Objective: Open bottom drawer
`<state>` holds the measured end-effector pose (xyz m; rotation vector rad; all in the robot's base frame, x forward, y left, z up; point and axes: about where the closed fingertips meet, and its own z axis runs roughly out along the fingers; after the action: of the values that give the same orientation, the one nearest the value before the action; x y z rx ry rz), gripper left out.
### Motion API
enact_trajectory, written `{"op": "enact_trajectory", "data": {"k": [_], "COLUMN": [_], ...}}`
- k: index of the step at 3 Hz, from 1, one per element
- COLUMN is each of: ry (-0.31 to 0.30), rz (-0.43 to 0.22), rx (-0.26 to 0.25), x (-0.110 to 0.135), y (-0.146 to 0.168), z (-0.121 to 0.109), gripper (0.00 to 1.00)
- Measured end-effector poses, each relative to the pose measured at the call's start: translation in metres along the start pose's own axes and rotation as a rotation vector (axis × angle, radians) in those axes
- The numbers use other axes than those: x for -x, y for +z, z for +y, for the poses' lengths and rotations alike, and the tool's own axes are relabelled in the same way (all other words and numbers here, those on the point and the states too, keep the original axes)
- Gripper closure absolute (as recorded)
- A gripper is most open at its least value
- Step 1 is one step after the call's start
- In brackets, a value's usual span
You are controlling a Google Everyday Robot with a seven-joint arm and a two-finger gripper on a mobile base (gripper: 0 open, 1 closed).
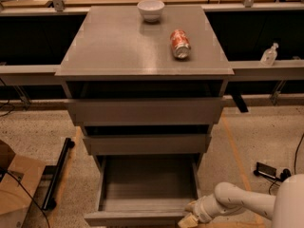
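Observation:
The bottom drawer (142, 186) of the grey cabinet is pulled well out, and its shallow grey interior shows empty. Its front panel (133, 218) lies at the lower edge of the view. My gripper (189, 214) sits at the right end of that front panel, at the drawer's front right corner, on the end of my white arm (247, 203) that comes in from the lower right. The mid-sized middle drawer front (147, 144) and the wide top drawer front (145, 110) are above it.
On the cabinet top (114, 46) stand a white bowl (151, 9) at the back and a red can (180, 43) lying on its side. A cardboard box (16, 186) and a black bar (57, 172) lie on the floor at left. A small black device (268, 170) lies at right.

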<state>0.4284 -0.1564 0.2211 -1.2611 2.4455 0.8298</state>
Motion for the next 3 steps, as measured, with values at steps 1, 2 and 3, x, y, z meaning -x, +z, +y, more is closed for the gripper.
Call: {"op": "enact_trajectory", "data": {"k": [1, 2, 3], "ry": [-0.061, -0.134, -0.192], "rz": [-0.025, -0.043, -0.060], "rx": [-0.054, -0.121, -0.189], "x": [0.018, 0.038, 0.057], "y": [-0.030, -0.060, -0.084], "z": [0.034, 0.061, 0.072], "gripper": [0.00, 0.00, 0.00]}}
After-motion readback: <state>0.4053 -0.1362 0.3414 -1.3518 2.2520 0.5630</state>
